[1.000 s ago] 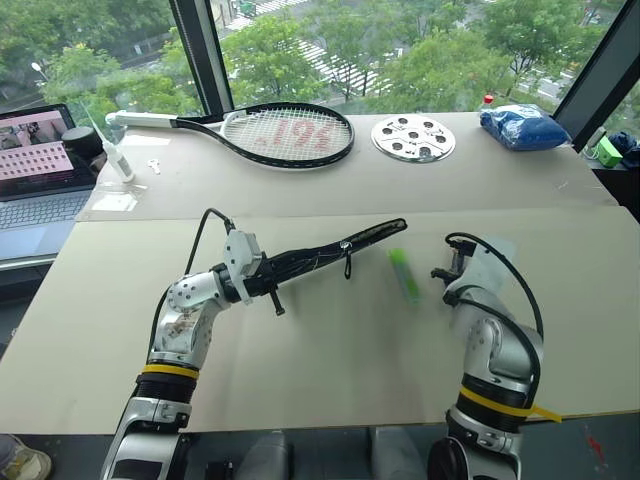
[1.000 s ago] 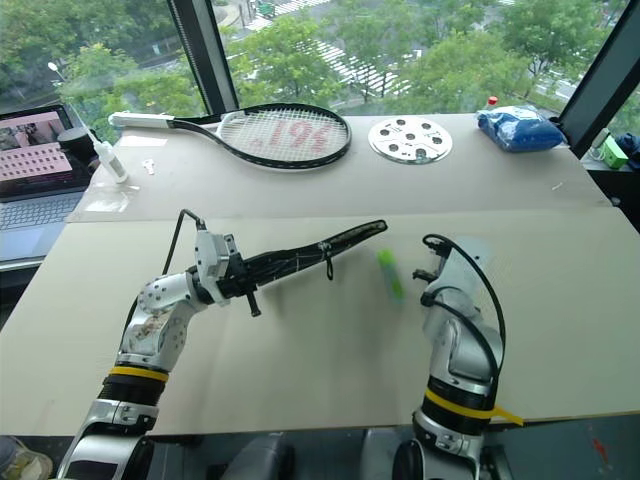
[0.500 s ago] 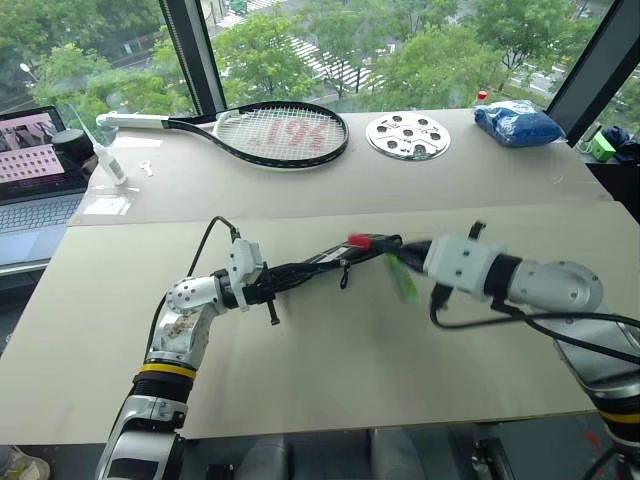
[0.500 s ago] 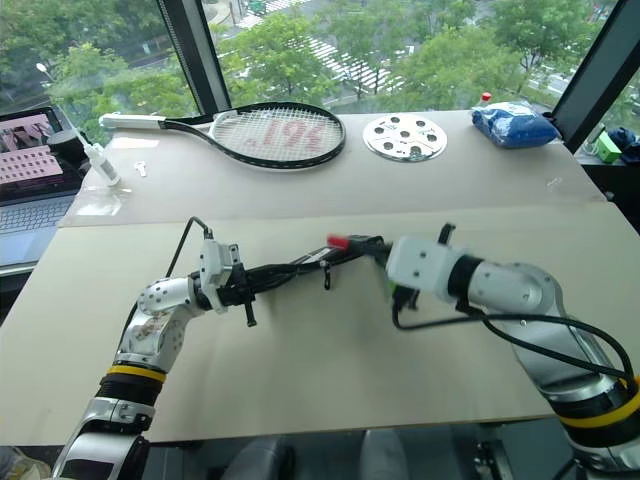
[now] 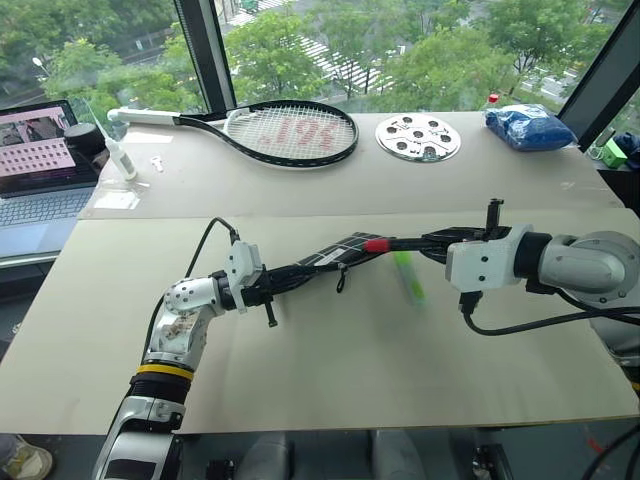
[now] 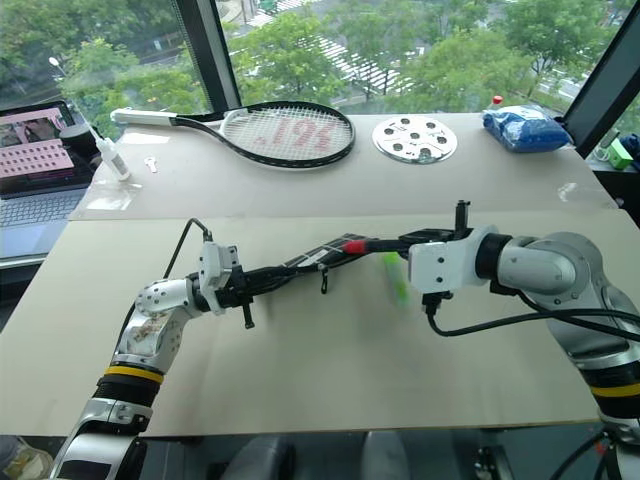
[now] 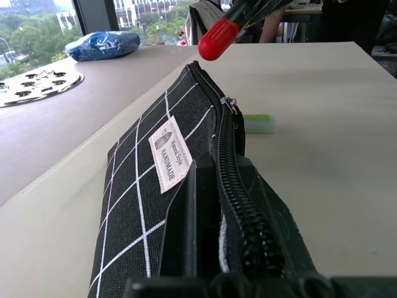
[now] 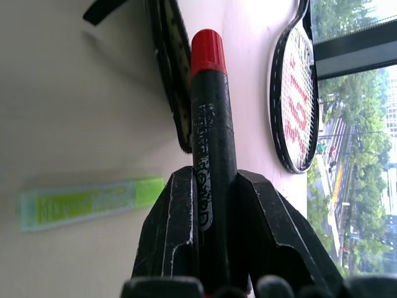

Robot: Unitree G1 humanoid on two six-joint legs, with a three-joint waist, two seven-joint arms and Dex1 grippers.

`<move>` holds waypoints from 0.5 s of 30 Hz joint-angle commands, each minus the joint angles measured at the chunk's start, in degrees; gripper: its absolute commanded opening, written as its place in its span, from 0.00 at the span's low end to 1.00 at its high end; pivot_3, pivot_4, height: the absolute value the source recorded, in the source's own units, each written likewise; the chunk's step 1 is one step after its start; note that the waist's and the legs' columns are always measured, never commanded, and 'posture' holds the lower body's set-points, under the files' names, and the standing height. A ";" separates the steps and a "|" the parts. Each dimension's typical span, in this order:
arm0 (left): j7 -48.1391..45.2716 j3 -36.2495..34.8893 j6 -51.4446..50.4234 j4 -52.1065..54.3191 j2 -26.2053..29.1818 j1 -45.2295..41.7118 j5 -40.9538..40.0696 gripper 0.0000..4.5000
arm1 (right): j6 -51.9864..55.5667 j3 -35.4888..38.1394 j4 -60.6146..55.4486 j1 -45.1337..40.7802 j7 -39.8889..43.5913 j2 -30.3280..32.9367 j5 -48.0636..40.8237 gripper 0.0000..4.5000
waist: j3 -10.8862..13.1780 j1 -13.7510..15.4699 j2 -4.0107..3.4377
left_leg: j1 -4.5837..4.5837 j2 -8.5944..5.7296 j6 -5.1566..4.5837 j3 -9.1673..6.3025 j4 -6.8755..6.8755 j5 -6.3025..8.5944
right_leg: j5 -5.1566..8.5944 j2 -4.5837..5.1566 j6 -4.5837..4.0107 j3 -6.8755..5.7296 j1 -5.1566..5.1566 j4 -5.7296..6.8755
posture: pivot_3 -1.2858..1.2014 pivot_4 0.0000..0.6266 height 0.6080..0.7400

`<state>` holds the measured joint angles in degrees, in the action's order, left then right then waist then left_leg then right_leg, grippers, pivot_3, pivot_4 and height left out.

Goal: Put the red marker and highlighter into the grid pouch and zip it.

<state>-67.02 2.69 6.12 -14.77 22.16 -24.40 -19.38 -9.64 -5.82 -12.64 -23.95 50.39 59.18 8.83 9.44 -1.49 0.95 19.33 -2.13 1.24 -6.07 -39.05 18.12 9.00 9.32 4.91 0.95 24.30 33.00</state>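
While the left gripper (image 5: 262, 290) clamps one end of the grid pouch (image 5: 325, 262) and holds it off the table (image 5: 330, 370), the right gripper (image 5: 430, 243) grips the red marker (image 5: 385, 244), its red tip at the pouch's far end. Whether the zipper is open enough is hard to judge. The highlighter (image 5: 407, 276) lies on the table just beside, so both pens and the zipping remain.
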 commanded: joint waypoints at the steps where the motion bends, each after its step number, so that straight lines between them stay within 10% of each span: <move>1: -0.16 -0.09 0.07 2.29 0.17 -0.51 -0.88 0.00 | -4.64 1.48 1.30 -0.22 -1.13 1.10 2.61 0.12 | 0.00 0.10 0.00 | 0.00 0.00 0.00 0.00 0.00 0.00 | 0.00 0.00 0.00 0.00 0.00 0.00 | 0.52 0.24 1.00; 15: -0.59 0.62 0.49 1.27 -0.55 -1.58 -0.69 0.00 | -8.62 -3.30 5.22 -5.56 -2.21 -5.58 8.49 0.12 | 0.00 0.38 0.00 | -0.01 0.00 0.02 0.01 -0.01 -0.01 | -0.01 0.00 -0.02 0.00 -0.01 0.00 | 0.52 0.24 1.00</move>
<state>-67.13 3.27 6.06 -14.46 21.84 -24.78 -19.38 -16.93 -8.51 -6.56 -27.63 49.16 54.59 16.38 9.44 -1.11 0.95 19.32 -2.13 1.28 -6.07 -39.06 18.10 8.98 9.32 4.89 0.95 24.29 33.00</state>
